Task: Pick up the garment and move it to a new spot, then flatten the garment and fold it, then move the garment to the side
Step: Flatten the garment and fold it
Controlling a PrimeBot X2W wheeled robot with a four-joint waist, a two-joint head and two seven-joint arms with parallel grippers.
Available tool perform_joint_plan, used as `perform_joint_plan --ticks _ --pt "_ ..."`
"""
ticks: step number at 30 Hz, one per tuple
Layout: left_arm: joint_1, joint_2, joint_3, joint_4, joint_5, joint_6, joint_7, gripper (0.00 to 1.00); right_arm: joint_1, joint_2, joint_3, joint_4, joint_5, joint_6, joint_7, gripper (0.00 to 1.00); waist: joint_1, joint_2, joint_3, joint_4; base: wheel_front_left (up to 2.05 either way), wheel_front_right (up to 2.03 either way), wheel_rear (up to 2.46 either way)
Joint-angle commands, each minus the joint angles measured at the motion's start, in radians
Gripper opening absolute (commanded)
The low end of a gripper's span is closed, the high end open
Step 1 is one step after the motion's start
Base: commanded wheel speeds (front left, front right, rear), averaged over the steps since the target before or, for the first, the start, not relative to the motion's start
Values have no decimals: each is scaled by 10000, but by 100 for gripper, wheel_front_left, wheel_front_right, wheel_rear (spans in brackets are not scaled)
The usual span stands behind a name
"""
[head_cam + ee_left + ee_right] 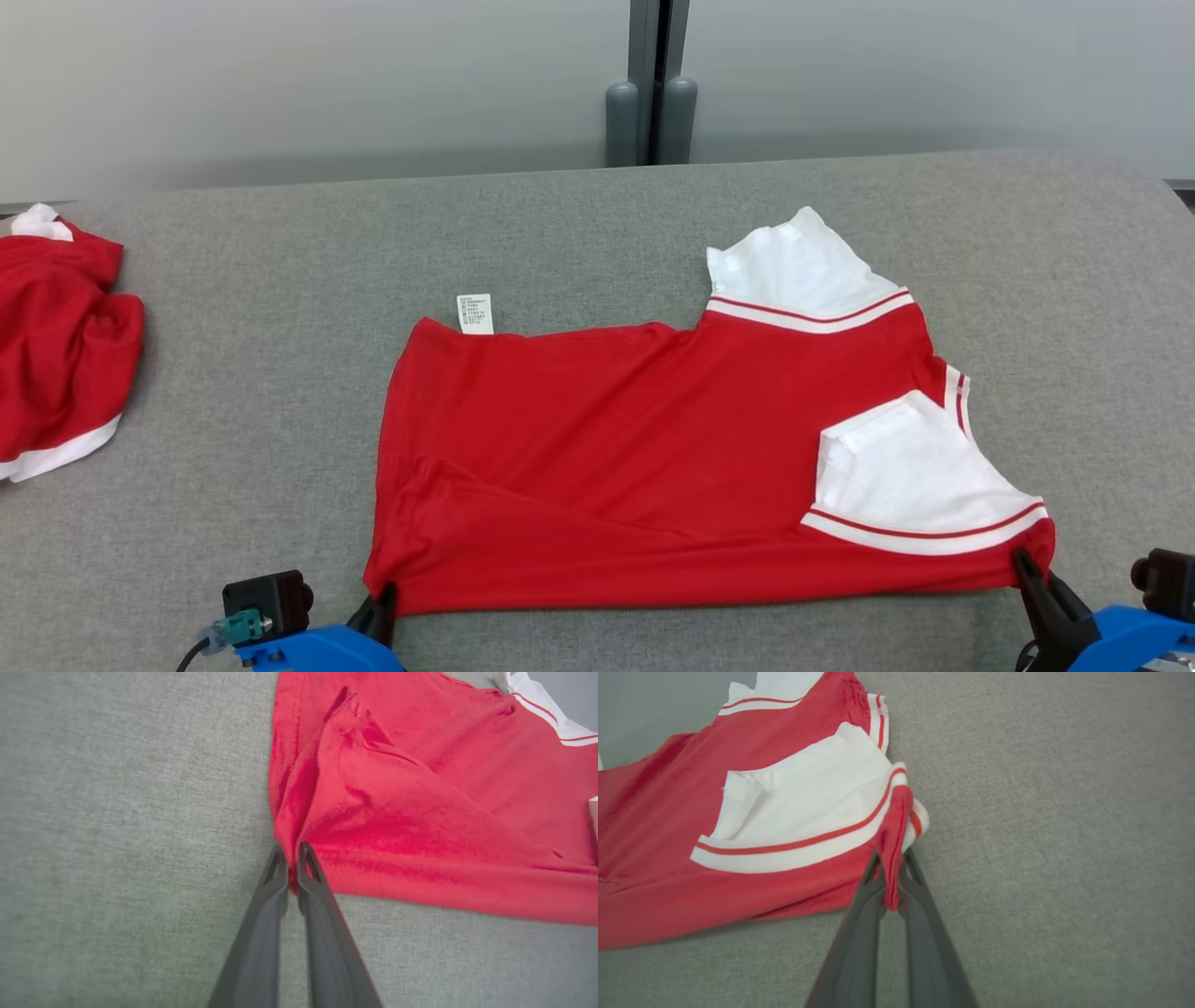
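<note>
A red garment (635, 467) with white sleeves and red-striped trim lies partly folded on the grey table (280, 280); a white care label (474, 314) sticks out at its far edge. My left gripper (383, 597) is shut on the garment's near left corner (290, 858). At the near right corner, by the white sleeve (915, 476), my right gripper (1027, 569) is shut on the red edge (893, 858), which bunches up between its fingers (864, 905). The red cloth (420, 826) wrinkles beside the left grip.
A second red and white garment (56, 364) lies crumpled at the table's left edge. A grey wall with a dark vertical post (653, 93) stands behind the table. Bare grey tabletop stretches to the left and along the far side.
</note>
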Motion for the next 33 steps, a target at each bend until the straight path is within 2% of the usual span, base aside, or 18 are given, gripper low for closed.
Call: perform_joint_plan --ticks 1,2,3,4,5,13,21,28,33 --pt "93 90 24 144 134 121 -99 42 174 12 -184 16 -47 -3 -105 0 1 0 -48 -3 0 0 0" --pt "99 54 -6 194 136 128 -120 91 208 31 -232 77 -121 -5 -93 4 1 0 -72 2 0 0 0" --pt "121 -9 -9 293 61 118 -179 100 258 55 -410 201 -155 -9 -67 43 1 0 -136 2 0 0 0" --pt "140 -43 -11 329 37 108 -188 100 265 78 -443 249 -177 -5 -55 48 1 0 -171 0 0 0 0" --pt "159 -76 -18 367 41 112 -208 100 262 106 -463 278 -192 0 -64 100 1 0 -200 -2 0 0 0" --pt "269 172 238 378 24 210 -363 100 410 144 -828 255 -498 0 -255 100 1 0 -404 -48 0 0 0" --pt "-1202 1179 279 -191 583 40 257 100 -284 145 -593 -333 -812 0 -205 100 1 0 -325 -119 0 0 0" --pt "-3568 1773 -166 80 1159 -558 1466 100 -1217 38 79 -694 -1065 0 88 100 1 0 228 -286 0 0 0" --pt "-5015 1728 -627 807 1469 -1068 2218 100 -2011 -112 784 -773 -1066 0 242 100 1 0 922 -564 0 0 0"
